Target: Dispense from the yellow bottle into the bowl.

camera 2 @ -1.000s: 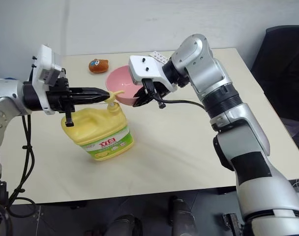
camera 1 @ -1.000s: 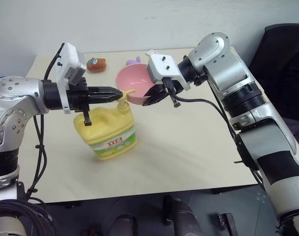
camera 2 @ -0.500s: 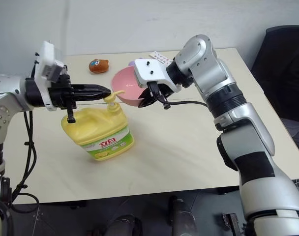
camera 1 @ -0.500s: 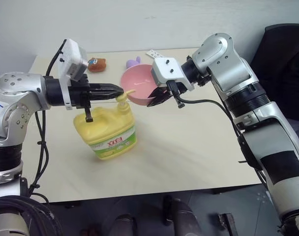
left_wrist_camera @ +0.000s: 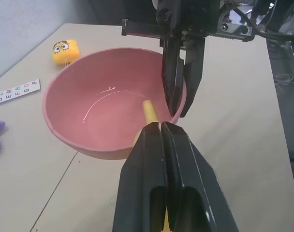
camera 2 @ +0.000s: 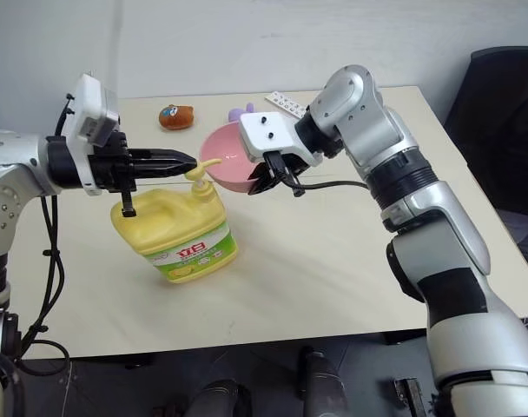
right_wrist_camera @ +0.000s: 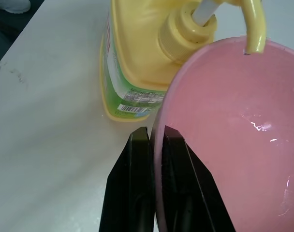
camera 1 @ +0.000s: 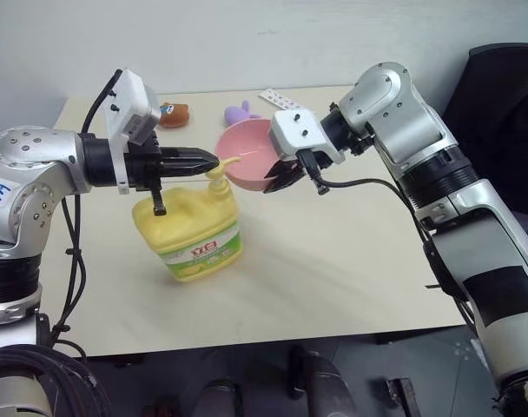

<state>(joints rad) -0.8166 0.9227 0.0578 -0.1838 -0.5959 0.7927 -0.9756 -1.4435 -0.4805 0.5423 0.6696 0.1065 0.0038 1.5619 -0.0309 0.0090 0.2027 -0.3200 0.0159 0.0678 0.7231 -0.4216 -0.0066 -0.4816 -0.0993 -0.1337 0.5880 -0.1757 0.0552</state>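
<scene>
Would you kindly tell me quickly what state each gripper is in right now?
Left gripper: shut, empty, over the large yellow plastic pump bottle.
Right gripper: shut on the rim of the small round pink plastic bowl.

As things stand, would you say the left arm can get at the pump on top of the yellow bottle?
Probably yes. The left gripper, shut, sits right above the pump of the yellow bottle, nothing between them. The bowl, pinched at its rim by the right gripper, sits under the spout, off to the side.
</scene>
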